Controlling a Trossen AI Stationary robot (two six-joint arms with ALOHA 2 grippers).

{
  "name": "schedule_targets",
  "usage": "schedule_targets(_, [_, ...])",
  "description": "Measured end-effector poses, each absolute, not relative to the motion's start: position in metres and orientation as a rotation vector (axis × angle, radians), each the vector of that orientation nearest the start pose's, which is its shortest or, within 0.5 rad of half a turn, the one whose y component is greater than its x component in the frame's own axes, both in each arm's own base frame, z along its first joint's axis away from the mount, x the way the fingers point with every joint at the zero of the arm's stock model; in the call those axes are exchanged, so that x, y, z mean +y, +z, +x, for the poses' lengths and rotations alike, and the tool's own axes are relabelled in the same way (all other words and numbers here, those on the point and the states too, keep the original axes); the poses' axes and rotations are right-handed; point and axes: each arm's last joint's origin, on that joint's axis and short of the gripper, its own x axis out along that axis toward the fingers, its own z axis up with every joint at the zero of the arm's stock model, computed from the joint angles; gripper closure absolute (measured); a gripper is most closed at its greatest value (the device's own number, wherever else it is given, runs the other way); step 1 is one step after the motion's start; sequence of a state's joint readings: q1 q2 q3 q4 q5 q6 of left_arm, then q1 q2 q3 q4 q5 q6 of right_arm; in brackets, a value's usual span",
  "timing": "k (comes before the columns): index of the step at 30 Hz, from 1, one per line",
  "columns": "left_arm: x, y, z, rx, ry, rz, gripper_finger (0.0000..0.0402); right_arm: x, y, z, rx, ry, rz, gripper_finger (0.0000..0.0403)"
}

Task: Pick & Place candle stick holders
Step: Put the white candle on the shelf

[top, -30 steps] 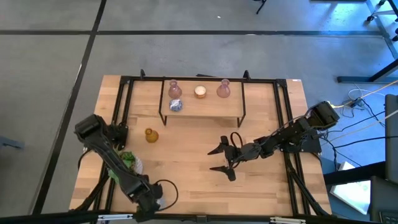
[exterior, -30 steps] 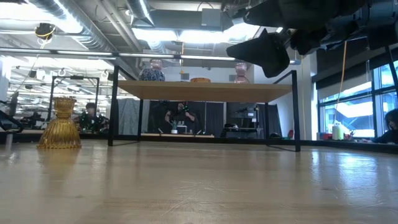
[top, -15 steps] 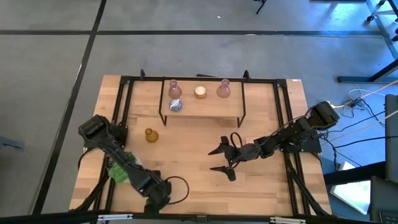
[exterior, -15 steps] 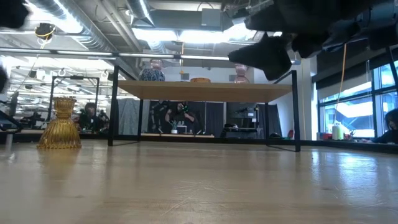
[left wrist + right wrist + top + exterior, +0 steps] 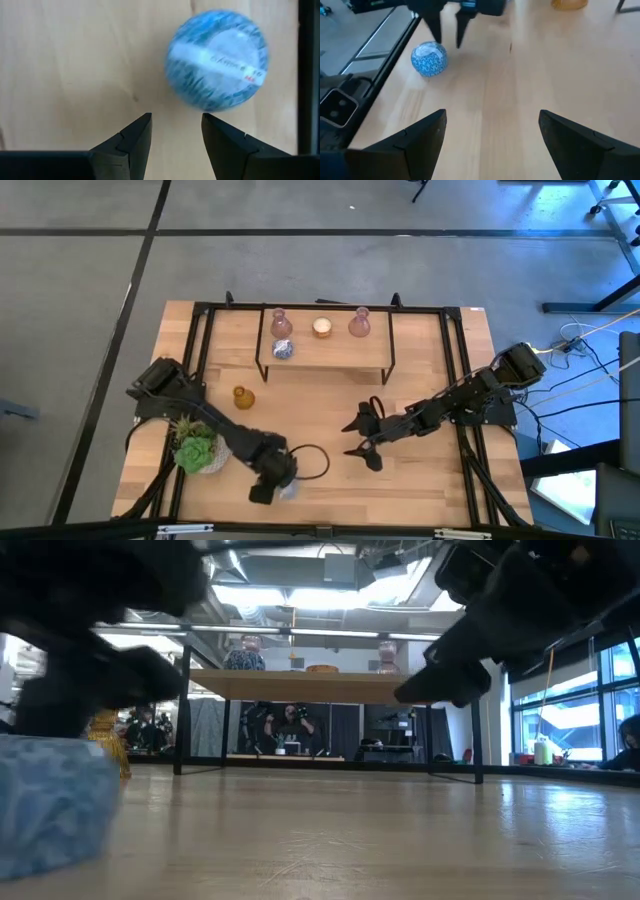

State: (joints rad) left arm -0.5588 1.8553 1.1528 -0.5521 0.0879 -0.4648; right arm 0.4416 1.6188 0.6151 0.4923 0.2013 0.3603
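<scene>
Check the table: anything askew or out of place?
One oddity: a blue round holder lies loose on the bare wood near the table's front edge, label facing up at the camera, beside the left claw, which is open and not gripping it. Four holders sit on the shelf, upright. The amber holder stands upright too.

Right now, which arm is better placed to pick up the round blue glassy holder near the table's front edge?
The left. The left gripper hangs open just beside the round blue glassy holder, while the right gripper, also open, is apart from it near the table's middle.
</scene>
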Motion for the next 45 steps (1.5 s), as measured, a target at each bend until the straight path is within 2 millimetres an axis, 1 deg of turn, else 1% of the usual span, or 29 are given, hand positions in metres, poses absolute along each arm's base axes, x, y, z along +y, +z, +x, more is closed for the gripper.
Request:
schedule_targets(2, [-0.179,0.150,0.299,1.344,-0.266,-0.118,0.0233,0.123,0.145,0.272,0.530,0.158,0.207,0.0082])
schedule_targets(3, [-0.175,0.150,0.298,1.381,-0.259,-0.148,0.0233,0.123,0.145,0.272,0.535,0.162,0.217,0.0082])
schedule_targets(5, [-0.173,0.148,0.292,1.467,-0.235,-0.193,0.0233,0.124,0.145,0.271,0.543,0.174,0.233,0.0082])
schedule_targets(6, [-0.177,0.148,0.288,1.497,-0.227,-0.203,0.0233,0.125,0.145,0.271,0.547,0.179,0.238,0.0082])
schedule_targets(8, [-0.190,0.148,0.280,1.521,-0.267,-0.231,0.0233,0.128,0.144,0.269,0.554,0.189,0.234,0.0082])
schedule_targets(10, [-0.206,0.150,0.275,1.505,-0.328,-0.275,0.0233,0.131,0.144,0.268,0.555,0.202,0.237,0.0082])
schedule_targets(12, [-0.217,0.151,0.272,1.483,-0.367,-0.305,0.0233,0.135,0.145,0.266,0.555,0.211,0.242,0.0082])
schedule_targets(15, [-0.222,0.152,0.271,1.462,-0.386,-0.312,0.0233,0.139,0.146,0.265,0.544,0.214,0.251,0.0082])
schedule_targets(18, [-0.226,0.151,0.278,1.392,-0.430,-0.303,0.0233,0.143,0.147,0.263,0.521,0.196,0.242,0.0082])
schedule_targets(24, [-0.230,0.137,0.286,1.344,-0.495,-0.254,0.0233,0.150,0.149,0.260,0.490,0.174,0.230,0.0082])
schedule_targets(28, [-0.227,0.135,0.292,1.308,-0.536,-0.214,0.0237,0.151,0.148,0.258,0.488,0.157,0.220,0.0082])
schedule_targets(31, [-0.221,0.135,0.297,1.269,-0.555,-0.156,0.0250,0.151,0.147,0.258,0.502,0.153,0.213,0.0082])
schedule_targets(35, [-0.207,0.135,0.308,1.209,-0.599,-0.051,0.0275,0.148,0.144,0.257,0.524,0.118,0.193,0.0082])
schedule_targets(40, [-0.184,0.135,0.324,1.125,-0.629,0.078,0.0308,0.145,0.140,0.256,0.565,0.074,0.195,0.0082])
schedule_targets(45, [-0.162,0.140,0.344,0.979,-0.659,0.160,0.0335,0.144,0.135,0.252,0.621,0.046,0.223,0.0082])
